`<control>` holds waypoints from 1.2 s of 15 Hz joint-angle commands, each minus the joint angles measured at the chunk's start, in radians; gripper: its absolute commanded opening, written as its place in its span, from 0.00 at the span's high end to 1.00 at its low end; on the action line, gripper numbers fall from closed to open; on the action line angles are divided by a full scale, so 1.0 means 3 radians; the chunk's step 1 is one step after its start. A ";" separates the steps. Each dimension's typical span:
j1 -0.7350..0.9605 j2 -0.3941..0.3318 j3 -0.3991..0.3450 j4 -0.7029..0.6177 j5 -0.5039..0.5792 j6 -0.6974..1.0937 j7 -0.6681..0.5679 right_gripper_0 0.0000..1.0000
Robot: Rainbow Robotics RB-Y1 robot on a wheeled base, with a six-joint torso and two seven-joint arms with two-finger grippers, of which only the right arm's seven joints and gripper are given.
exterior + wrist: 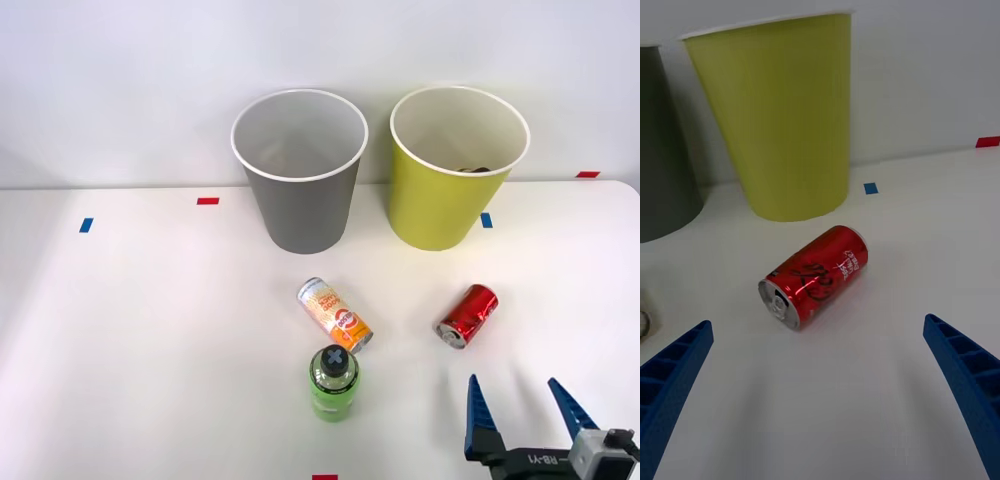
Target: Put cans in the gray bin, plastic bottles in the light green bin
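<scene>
A shiny red can [467,315] [815,275] lies on its side on the white table, in front of the light green bin [448,205] [782,112]. My right gripper [517,400] [818,375] is open at the table's near edge, just short of that can, touching nothing. An orange-and-white can [335,314] lies on its side near the middle. A bright green plastic bottle [333,384] with a black cap stands upright right before it. The gray bin [299,190] [662,150] stands left of the light green one. Something dark shows inside the light green bin.
Small red [207,201] and blue [86,225] tape marks dot the table. A white wall rises right behind both bins. Bare table stretches across the left half.
</scene>
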 commanded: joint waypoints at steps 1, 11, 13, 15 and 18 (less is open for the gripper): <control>-0.0091 0.0012 -0.0014 0.0375 -0.0003 -0.0469 0.0008 0.03; -0.0009 0.0017 0.0124 0.0559 -0.0089 -0.1047 0.0432 0.03; 0.0077 0.0069 0.0139 0.0553 -0.0125 -0.1052 0.0442 0.03; 0.0118 0.0084 0.0139 0.0559 -0.0146 -0.1062 0.0447 0.03; 0.0185 0.0079 0.0139 0.0559 -0.0187 -0.1073 0.0473 0.03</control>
